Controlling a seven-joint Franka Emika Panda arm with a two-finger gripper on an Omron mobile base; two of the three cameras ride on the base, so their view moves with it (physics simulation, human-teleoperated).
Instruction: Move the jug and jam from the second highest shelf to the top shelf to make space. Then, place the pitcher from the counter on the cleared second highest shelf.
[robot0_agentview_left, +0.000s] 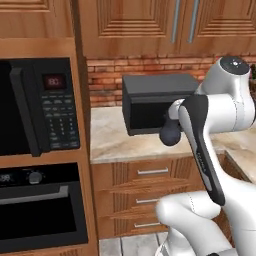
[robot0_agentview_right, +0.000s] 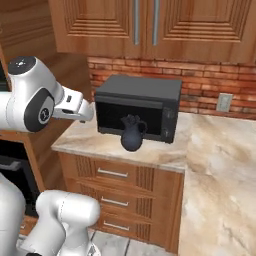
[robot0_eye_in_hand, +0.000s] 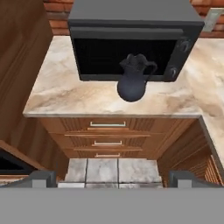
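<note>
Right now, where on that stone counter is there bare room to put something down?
The counter is bare left of the pitcher, out to its left edge, and along the wing right of the black oven. It is crowded only where the pitcher stands, right before the oven door.

Pitcher (robot0_agentview_right: 132, 133) on counter (robot0_agentview_right: 210, 165), before toaster oven (robot0_agentview_right: 140, 102)

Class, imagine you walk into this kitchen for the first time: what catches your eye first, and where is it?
A dark glossy pitcher stands on the marbled counter, right in front of a black countertop oven by the brick wall. The white robot arm rises before the wooden drawers, its gripper open.
</note>
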